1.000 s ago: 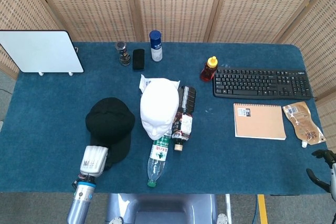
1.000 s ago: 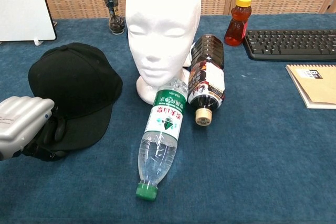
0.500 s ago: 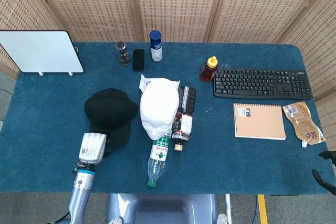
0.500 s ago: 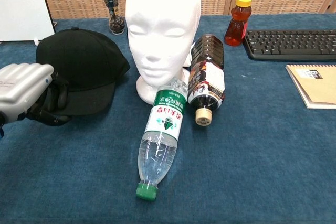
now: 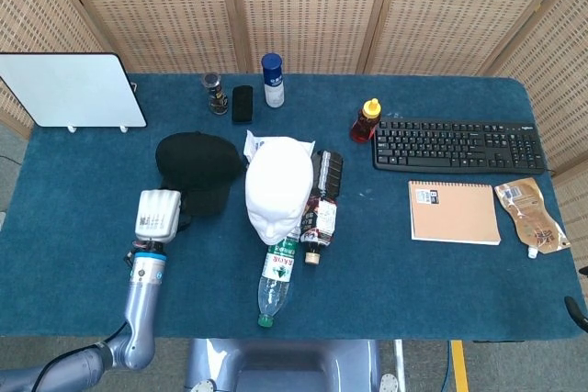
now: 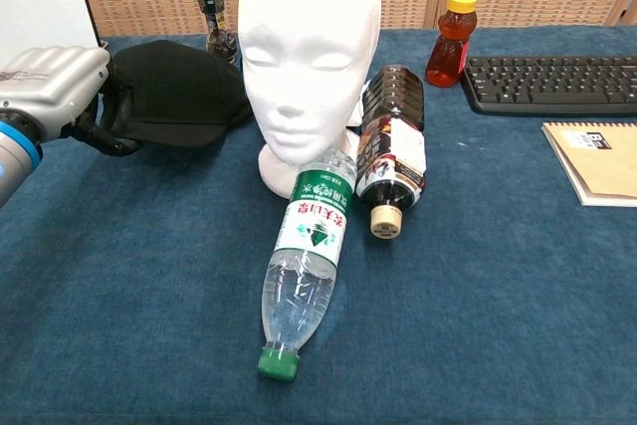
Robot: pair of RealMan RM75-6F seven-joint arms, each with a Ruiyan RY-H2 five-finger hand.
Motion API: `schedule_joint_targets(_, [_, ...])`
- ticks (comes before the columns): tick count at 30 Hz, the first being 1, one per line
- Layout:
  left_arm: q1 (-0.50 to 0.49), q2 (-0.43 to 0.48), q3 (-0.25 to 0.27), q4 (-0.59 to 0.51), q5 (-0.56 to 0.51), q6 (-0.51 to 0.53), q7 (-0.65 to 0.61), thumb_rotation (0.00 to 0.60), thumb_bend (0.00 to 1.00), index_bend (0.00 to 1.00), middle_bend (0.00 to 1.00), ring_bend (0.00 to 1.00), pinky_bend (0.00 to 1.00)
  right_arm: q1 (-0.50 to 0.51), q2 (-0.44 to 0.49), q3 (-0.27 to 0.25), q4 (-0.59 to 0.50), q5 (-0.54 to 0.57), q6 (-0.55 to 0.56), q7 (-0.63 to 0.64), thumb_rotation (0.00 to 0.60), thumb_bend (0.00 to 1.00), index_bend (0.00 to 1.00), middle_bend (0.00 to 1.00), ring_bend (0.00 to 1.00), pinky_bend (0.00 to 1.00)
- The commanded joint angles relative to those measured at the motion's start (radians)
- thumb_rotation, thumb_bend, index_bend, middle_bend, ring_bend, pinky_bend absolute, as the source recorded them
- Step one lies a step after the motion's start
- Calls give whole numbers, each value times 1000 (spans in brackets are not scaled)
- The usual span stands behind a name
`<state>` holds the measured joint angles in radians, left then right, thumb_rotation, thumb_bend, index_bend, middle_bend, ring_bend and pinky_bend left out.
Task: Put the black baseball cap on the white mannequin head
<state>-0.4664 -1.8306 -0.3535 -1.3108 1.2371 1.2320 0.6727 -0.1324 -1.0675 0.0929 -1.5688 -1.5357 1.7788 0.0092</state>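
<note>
The black baseball cap (image 5: 199, 172) (image 6: 179, 94) hangs above the blue table, left of the white mannequin head (image 5: 278, 187) (image 6: 309, 42). My left hand (image 5: 158, 215) (image 6: 55, 82) grips the cap by its brim, fingers curled around the edge. The mannequin head stands upright at the table's middle, facing the front edge, bare on top. The cap's crown is close to the head's left side but apart from it. My right hand is barely in the head view, at its right edge.
A clear water bottle (image 6: 305, 263) and a dark bottle (image 6: 391, 151) lie in front of the mannequin head. A honey bottle (image 5: 366, 120), keyboard (image 5: 457, 145), notebook (image 5: 454, 212) and pouch (image 5: 530, 214) sit to the right. A whiteboard (image 5: 73, 90) stands back left.
My left hand has lifted the cap off the table and carried it up and back toward the mannequin head. The right hand has moved almost out of the head view.
</note>
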Motion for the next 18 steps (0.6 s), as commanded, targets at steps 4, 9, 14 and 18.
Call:
schedule_joint_targets(4, [-77, -37, -38, 123, -61, -54, -46, 600, 212, 644, 686, 562, 711, -8, 11, 5, -15, 0, 13, -14, 600, 230, 400, 456, 498, 577])
schedule_joint_targets(9, [-120, -48, -47, 188, -85, -91, -95, 600, 227, 644, 632, 480, 664, -15, 18, 12, -23, 6, 25, -21, 600, 230, 400, 456, 498, 577])
schedule_joint_targets(14, [-163, -45, -44, 241, -119, -169, -133, 600, 271, 634, 513, 373, 557, -16, 24, 13, -34, 2, 27, -33, 600, 230, 400, 456, 499, 578])
schedule_joint_targets(18, [-178, -29, -34, 245, -137, -210, -172, 600, 369, 611, 467, 335, 531, -19, 26, 13, -40, 2, 28, -37, 600, 232, 400, 458, 500, 579])
